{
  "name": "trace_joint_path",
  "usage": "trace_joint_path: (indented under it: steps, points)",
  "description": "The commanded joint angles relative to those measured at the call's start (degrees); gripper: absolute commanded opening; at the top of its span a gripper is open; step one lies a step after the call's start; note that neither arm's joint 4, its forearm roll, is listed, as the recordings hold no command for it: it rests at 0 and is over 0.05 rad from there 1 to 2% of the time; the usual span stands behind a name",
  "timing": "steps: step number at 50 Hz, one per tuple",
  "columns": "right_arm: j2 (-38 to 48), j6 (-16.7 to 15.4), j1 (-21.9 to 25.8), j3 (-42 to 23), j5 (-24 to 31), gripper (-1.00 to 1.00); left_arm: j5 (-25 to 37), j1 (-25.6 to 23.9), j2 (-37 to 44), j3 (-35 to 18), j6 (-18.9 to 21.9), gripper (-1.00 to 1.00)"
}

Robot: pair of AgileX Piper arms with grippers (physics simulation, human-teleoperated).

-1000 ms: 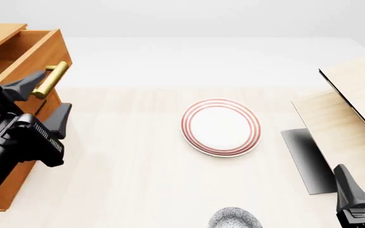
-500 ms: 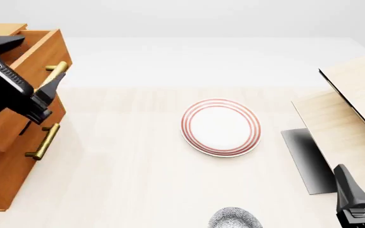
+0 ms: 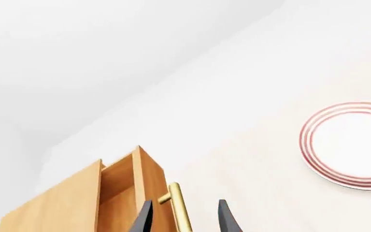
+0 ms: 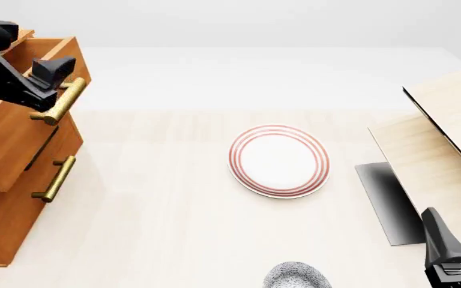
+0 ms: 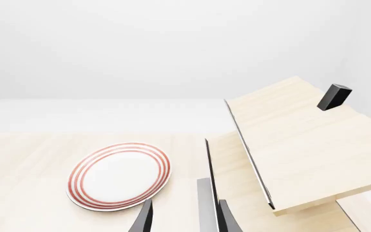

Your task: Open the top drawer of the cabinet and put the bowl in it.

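Left gripper: jaws parted, straddling brass handle of top drawer, pulled out of cabinet | right gripper: jaws apart, empty | bowl: beside right gripper, far from left | plate: between grippers.

You see the cabinet at far left, the plate in the middle, the bowl nearer, boards right.

No readable text, label, brand, number or sign appears on any surface in the front view or either wrist view.
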Motion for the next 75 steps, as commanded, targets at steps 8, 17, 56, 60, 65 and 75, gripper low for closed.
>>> trace_joint_path:
  steps: [8,17,56,60,65,75]
  points:
    - [-0.08,0.01,-0.04,0.02,0.01,1.00,8.45,4.08,2.43,-7.59,-9.72,1.00]
    - [-0.09,0.00,-0.04,0.02,0.02,1.00,12.87,6.72,4.67,-11.06,-14.09,1.00]
    - [-0.12,0.00,-0.03,0.02,0.02,1.00,34.29,9.79,17.75,-28.44,-22.14,1.00]
    - [-0.09,-0.01,-0.02,0.02,0.01,1.00,35.81,9.55,18.17,-29.48,-22.03,1.00]
    - [-0.08,0.02,-0.03,0.02,0.01,1.00,37.53,9.87,18.47,-30.43,-22.21,1.00]
    - [-0.09,0.03,-0.03,0.02,0.01,1.00,39.92,10.40,18.62,-31.45,-22.22,1.00]
